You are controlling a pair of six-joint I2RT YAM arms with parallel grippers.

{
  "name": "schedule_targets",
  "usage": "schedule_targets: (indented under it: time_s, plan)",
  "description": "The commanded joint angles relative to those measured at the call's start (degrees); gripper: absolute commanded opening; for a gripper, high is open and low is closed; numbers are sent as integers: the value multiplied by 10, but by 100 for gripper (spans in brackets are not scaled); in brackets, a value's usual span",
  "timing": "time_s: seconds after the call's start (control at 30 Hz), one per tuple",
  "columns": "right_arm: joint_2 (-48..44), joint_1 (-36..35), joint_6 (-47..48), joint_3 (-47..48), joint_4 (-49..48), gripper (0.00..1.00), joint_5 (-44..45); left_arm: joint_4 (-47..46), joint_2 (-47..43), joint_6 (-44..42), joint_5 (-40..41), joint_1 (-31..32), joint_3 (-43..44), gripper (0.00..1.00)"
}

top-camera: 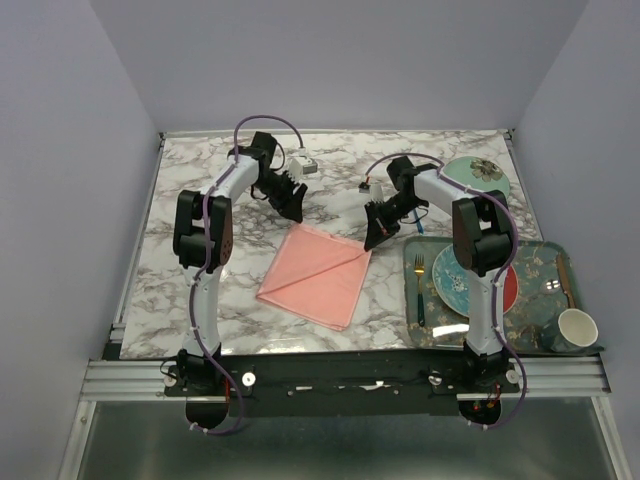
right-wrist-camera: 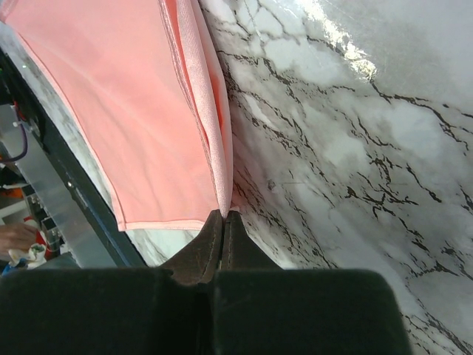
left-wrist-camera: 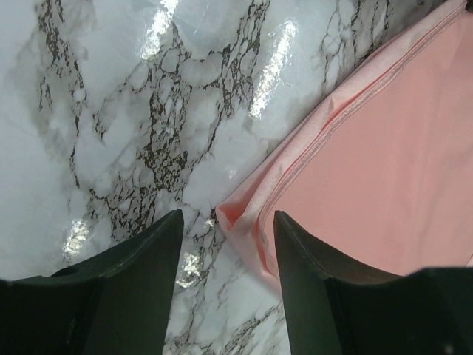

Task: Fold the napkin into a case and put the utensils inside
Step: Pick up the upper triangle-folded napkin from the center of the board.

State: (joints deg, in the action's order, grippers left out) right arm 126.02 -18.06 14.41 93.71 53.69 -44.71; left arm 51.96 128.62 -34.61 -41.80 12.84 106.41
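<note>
I read right gripper [right-wrist-camera: 224, 218] clamped on the napkin [right-wrist-camera: 133, 111] corner, likely to drag a fold. Left gripper [left-wrist-camera: 227, 218] is spread over the napkin's far corner.

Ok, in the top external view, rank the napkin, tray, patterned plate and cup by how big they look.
Largest to smallest:
1. tray
2. napkin
3. patterned plate
4. cup
</note>
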Motion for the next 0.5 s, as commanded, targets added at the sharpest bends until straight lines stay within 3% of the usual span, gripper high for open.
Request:
schedule_targets:
  time_s: [0.0, 0.13, 0.47]
  plan:
    - [2, -4, 21, 13, 8, 1, 17, 24, 17, -34, 19, 8, 11, 64]
    - [5, -4, 26, 16, 9, 0, 22, 30, 23, -42, 8, 15, 10, 66]
    - [26, -6, 39, 53, 26, 1, 27, 32, 13, -47, -12, 15, -16, 42]
